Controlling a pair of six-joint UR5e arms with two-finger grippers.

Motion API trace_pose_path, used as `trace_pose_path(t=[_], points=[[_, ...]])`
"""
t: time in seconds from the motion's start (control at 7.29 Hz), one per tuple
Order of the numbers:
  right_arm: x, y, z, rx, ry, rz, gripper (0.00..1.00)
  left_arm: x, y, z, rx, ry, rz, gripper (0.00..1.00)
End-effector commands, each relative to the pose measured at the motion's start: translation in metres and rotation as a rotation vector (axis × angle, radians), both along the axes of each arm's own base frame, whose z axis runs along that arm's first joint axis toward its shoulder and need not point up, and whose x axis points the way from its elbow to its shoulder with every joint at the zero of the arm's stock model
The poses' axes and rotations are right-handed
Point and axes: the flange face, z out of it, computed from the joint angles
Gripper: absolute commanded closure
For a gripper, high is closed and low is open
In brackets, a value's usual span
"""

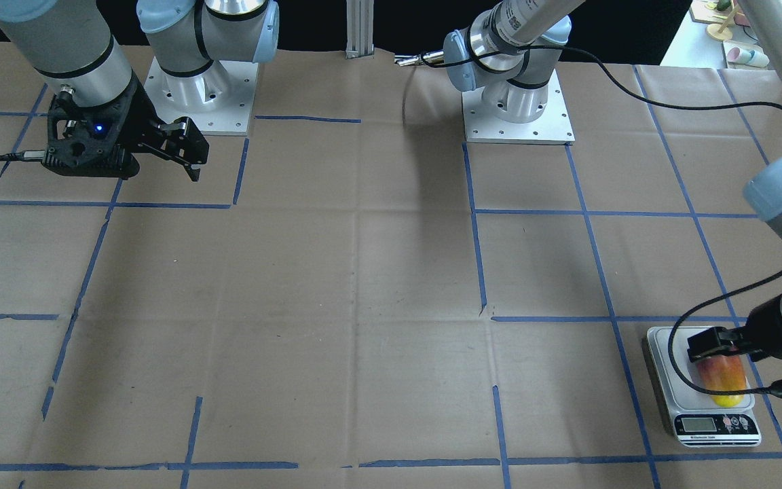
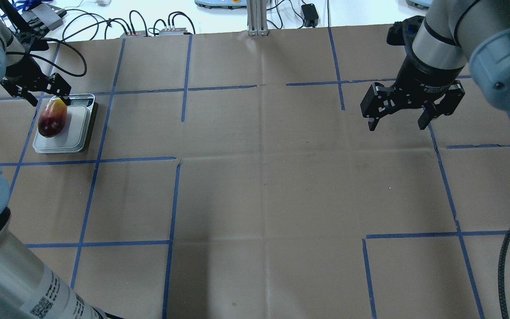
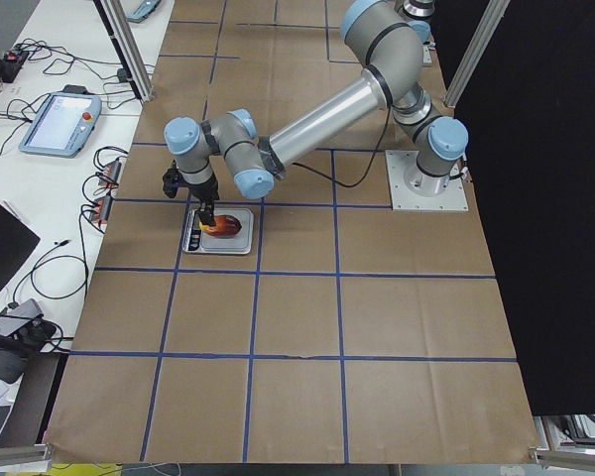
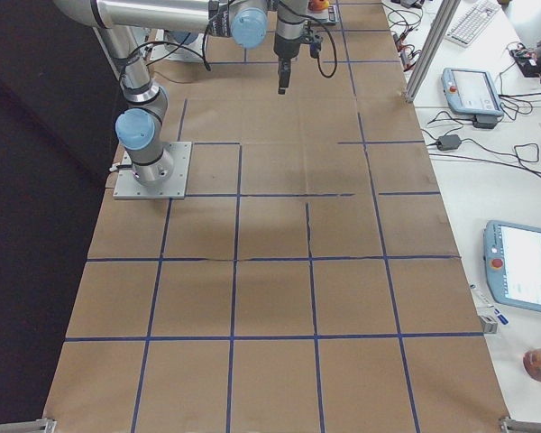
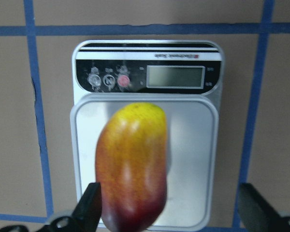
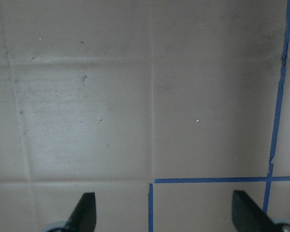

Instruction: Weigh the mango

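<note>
The mango (image 2: 52,118), dark red fading to yellow, lies on the platform of a small silver digital scale (image 2: 76,129) at the far left of the table. In the left wrist view the mango (image 5: 131,164) lies lengthwise on the scale (image 5: 193,145), yellow end toward the blank display. My left gripper (image 2: 45,95) hangs just above it, open, its fingers (image 5: 91,205) wide apart either side of the red end. It also shows in the front view (image 1: 727,348) over the mango (image 1: 722,377). My right gripper (image 2: 396,120) is open and empty above the far right of the table.
Brown paper with blue tape grid lines covers the table (image 2: 255,186). Both arm bases (image 1: 517,102) stand at the robot's edge. Cables and teach pendants (image 4: 473,86) lie beyond the far edge. The right wrist view shows only bare paper (image 6: 135,106).
</note>
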Motion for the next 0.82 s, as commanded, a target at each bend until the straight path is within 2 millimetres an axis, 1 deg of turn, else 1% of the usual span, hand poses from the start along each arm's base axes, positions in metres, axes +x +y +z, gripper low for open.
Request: trace_pose_path(t=[0.0, 0.14, 0.27, 0.41, 0.55, 0.69], points=[[0.0, 0.0, 0.0, 0.0, 0.0, 0.0, 0.0, -0.109, 0.061, 0.043, -0.033, -0.006, 0.028, 0.0], [0.0, 0.0, 0.0, 0.0, 0.0, 0.0, 0.0, -0.158, 0.081, 0.053, -0.048, -0.005, 0.027, 0.0], [0.0, 0.0, 0.0, 0.0, 0.0, 0.0, 0.0, -0.207, 0.095, 0.07, -0.078, -0.006, -0.016, 0.0], [0.0, 0.0, 0.0, 0.0, 0.0, 0.0, 0.0, -0.256, 0.109, 0.074, -0.084, -0.005, -0.051, 0.0], [0.0, 0.0, 0.0, 0.0, 0.0, 0.0, 0.0, -0.293, 0.122, 0.094, -0.1, 0.0, -0.09, 0.0], [0.0, 0.0, 0.0, 0.0, 0.0, 0.0, 0.0, -0.295, 0.13, 0.102, -0.066, -0.001, -0.08, 0.0]])
